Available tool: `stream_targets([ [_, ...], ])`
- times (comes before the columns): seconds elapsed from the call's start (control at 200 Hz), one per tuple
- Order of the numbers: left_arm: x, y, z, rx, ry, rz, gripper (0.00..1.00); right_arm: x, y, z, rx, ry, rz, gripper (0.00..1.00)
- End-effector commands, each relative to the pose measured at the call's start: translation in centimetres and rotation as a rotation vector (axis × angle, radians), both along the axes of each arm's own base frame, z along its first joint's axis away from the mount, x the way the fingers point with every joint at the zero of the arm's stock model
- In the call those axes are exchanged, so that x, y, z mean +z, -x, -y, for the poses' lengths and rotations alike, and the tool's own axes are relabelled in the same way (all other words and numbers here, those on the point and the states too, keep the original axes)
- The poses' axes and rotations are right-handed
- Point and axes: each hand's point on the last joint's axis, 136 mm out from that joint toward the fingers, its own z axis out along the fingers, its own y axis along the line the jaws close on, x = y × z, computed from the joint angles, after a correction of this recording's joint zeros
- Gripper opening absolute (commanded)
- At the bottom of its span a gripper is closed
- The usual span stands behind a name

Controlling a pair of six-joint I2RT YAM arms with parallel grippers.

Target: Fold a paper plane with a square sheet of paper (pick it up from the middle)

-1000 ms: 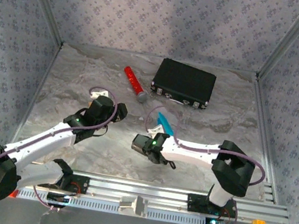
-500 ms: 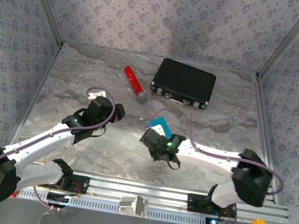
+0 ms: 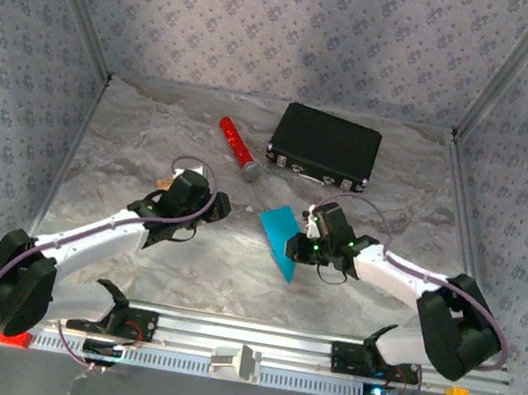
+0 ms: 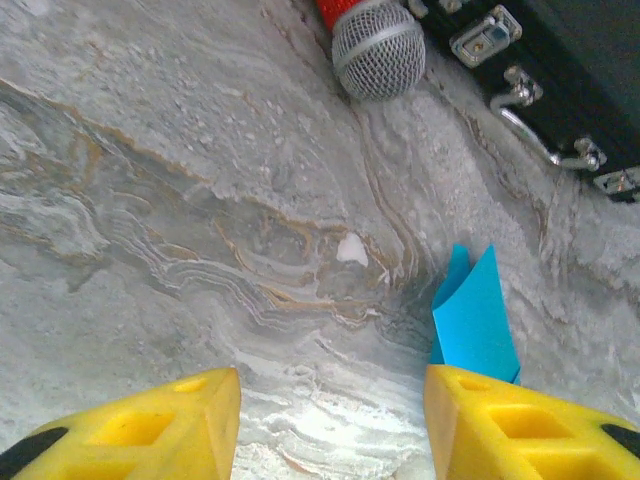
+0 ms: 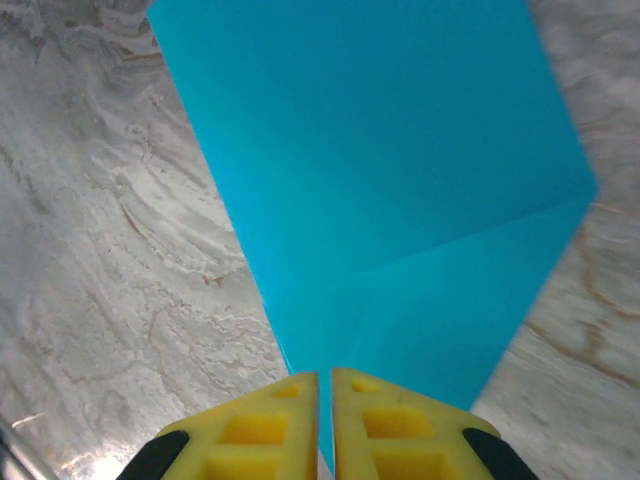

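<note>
The cyan-blue sheet of paper (image 3: 281,235) is folded into a pointed wedge with a slanted crease, its tip toward the near edge. My right gripper (image 3: 309,242) is shut on its right edge; in the right wrist view the paper (image 5: 380,170) spreads out ahead of the closed right gripper (image 5: 325,400) and runs between the yellow fingertips. My left gripper (image 3: 214,205) hovers left of the paper. In the left wrist view the left gripper (image 4: 330,420) is open over bare table, and the paper (image 4: 475,320) stands just beyond its right finger (image 4: 520,430).
A red-handled microphone (image 3: 237,148) lies at the back, with its mesh head (image 4: 378,45) ahead of the left gripper. A black case (image 3: 325,147) sits at the back right. Patterned walls enclose the marbled table (image 3: 131,145), and a metal rail (image 3: 320,347) runs along the near edge.
The right arm turned at the wrist; its gripper opened briefly and is shut on the paper's right edge again. The paper now lies exposed to its left. The left gripper edged right and narrowed slightly.
</note>
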Motion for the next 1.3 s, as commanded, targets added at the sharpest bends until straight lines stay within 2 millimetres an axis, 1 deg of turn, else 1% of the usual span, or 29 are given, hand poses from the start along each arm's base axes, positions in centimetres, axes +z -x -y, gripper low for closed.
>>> stream_targets([
  [0.0, 1.6, -0.6, 1.7, -0.049, 0.054, 0.030, 0.50, 0.0, 0.4, -1.9, 0.044, -0.103, -0.065, 0.11],
  [0.225, 1.4, -0.6, 2.1, -0.064, 0.054, 0.024, 0.49, -3.1, 0.5, -1.4, -0.055, -0.072, -0.178, 0.12],
  [0.355, 1.2, -0.6, 2.2, -0.072, 0.057, 0.017, 0.49, -5.0, 0.9, -0.9, -0.169, -0.063, -0.283, 0.12],
  [0.445, 1.2, -0.6, 2.4, -0.078, 0.064, 0.015, 0.49, -5.8, 1.0, -1.0, -0.256, -0.076, -0.333, 0.11],
  [0.525, 1.2, -0.6, 2.8, -0.092, 0.078, 0.011, 0.46, -6.2, 1.3, -1.1, -0.339, -0.072, -0.380, 0.10],
  [0.63, 1.1, -0.6, 3.7, -0.121, 0.104, -0.002, 0.40, -6.4, 1.8, -1.5, -0.434, -0.082, -0.403, 0.08],
  [0.7, 1.0, -0.6, 4.5, -0.150, 0.129, -0.013, 0.35, -6.2, 2.2, -2.1, -0.497, -0.123, -0.425, 0.07],
  [0.785, 0.9, -0.8, 5.8, -0.191, 0.161, -0.029, 0.30, -5.7, 2.4, -2.8, -0.596, -0.217, -0.436, 0.07],
  [0.84, 0.8, -1.0, 6.9, -0.225, 0.182, -0.045, 0.27, -4.8, 2.0, -3.6, -0.639, -0.292, -0.417, 0.07],
  [0.904, 0.8, -1.1, 8.2, -0.267, 0.203, -0.059, 0.24, -3.7, 1.7, -4.2, -0.656, -0.325, -0.386, 0.07],
  [1.029, 0.1, -1.2, 10.5, -0.334, 0.212, -0.097, 0.21, -1.5, 1.1, -4.2, -0.691, -0.369, -0.298, 0.07],
  [1.094, -0.4, -1.2, 11.4, -0.361, 0.219, -0.120, 0.20, 0.0, 0.5, -4.2, -0.659, -0.392, -0.244, 0.09],
  [1.124, -0.4, -1.3, 11.9, -0.374, 0.224, -0.125, 0.20, 0.5, 0.3, -4.1, -0.643, -0.384, -0.229, 0.10],
  [1.189, -0.7, -1.3, 12.8, -0.394, 0.227, -0.139, 0.19, 0.9, 0.0, -3.1, -0.619, -0.338, -0.198, 0.10],
  [1.294, -1.2, -1.3, 13.9, -0.420, 0.233, -0.156, 0.18, 0.5, -0.2, -0.4, -0.621, -0.249, -0.176, 0.10],
])
